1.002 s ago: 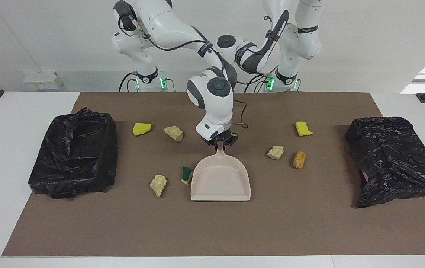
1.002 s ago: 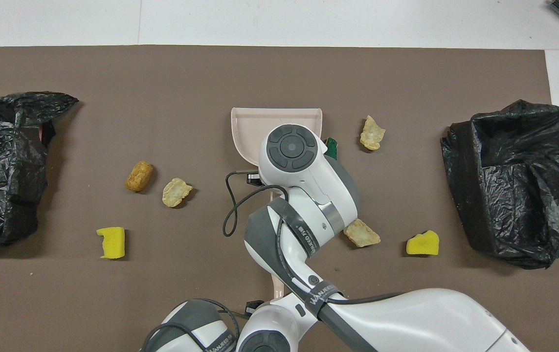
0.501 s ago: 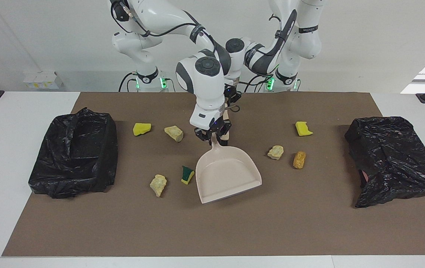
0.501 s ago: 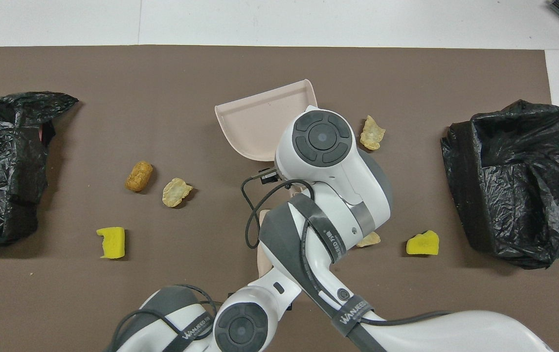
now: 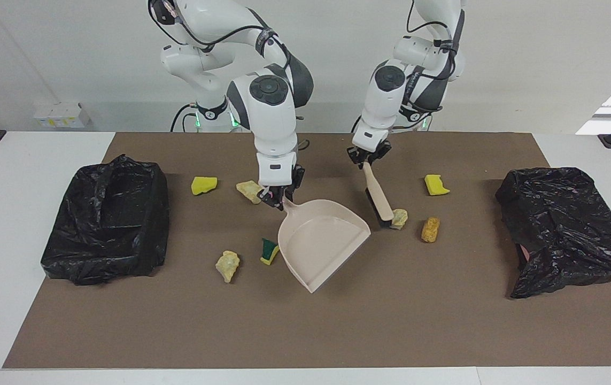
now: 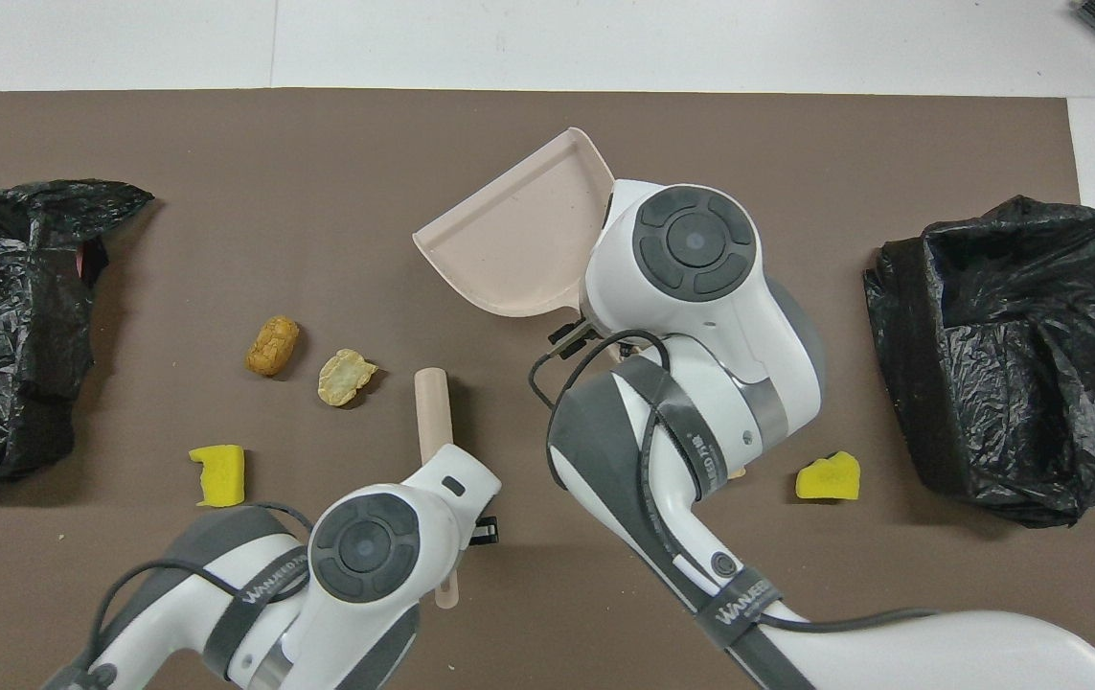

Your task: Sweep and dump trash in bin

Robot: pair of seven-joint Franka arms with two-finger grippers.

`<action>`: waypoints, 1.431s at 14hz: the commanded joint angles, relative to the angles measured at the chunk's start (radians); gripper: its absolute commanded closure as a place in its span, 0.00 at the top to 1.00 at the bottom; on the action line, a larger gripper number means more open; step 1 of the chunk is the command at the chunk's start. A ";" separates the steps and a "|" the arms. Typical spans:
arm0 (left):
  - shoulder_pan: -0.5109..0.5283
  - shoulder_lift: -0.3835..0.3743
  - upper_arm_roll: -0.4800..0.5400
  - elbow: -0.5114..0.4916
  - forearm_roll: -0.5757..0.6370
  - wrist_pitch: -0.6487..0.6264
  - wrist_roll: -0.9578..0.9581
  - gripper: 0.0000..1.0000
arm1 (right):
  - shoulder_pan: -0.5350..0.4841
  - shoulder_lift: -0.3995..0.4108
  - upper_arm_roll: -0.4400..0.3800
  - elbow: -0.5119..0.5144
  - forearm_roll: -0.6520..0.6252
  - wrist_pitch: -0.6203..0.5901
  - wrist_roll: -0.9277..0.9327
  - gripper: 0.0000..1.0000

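My right gripper [image 5: 278, 199] is shut on the handle of the beige dustpan [image 5: 321, 240], whose mouth is turned toward the left arm's end; the dustpan also shows in the overhead view [image 6: 518, 244]. My left gripper [image 5: 368, 159] is shut on the handle of a beige brush [image 5: 379, 195], whose dark head is moving through the air near a beige lump [image 5: 400, 218]. An orange-brown lump [image 5: 430, 229] and a yellow sponge [image 5: 436, 185] lie nearby. A green-and-yellow wedge [image 5: 269, 251], two more beige lumps [image 5: 227, 265] [image 5: 249, 188] and another yellow sponge [image 5: 203, 185] lie toward the right arm's end.
A bin lined with a black bag [image 5: 107, 219] stands open at the right arm's end of the brown mat. Another black-bagged bin [image 5: 567, 230] stands at the left arm's end. Both arms reach over the middle of the mat.
My right gripper has swung the dustpan so that its mouth faces the left arm's end. My left gripper has carried the brush toward its own end and brought it beside the beige lump.
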 commanded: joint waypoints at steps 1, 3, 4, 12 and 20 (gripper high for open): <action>0.117 -0.100 -0.015 0.008 0.044 -0.093 0.004 0.00 | -0.006 -0.030 0.006 -0.023 -0.023 -0.050 -0.163 0.00; 0.151 -0.127 -0.014 0.008 0.065 -0.135 0.067 0.00 | -0.011 -0.032 0.008 -0.025 -0.082 -0.073 -0.274 0.00; 0.186 -0.142 -0.014 0.008 0.067 -0.155 0.069 0.00 | -0.011 -0.039 0.008 -0.032 -0.111 -0.090 -0.299 0.00; 0.315 -0.272 -0.015 -0.096 0.114 -0.379 0.070 0.00 | 0.007 0.034 0.014 -0.040 -0.219 -0.032 -0.754 0.00; 0.330 -0.213 -0.018 -0.236 0.110 -0.189 0.066 0.00 | 0.044 0.106 0.014 -0.048 -0.211 0.000 -0.661 0.00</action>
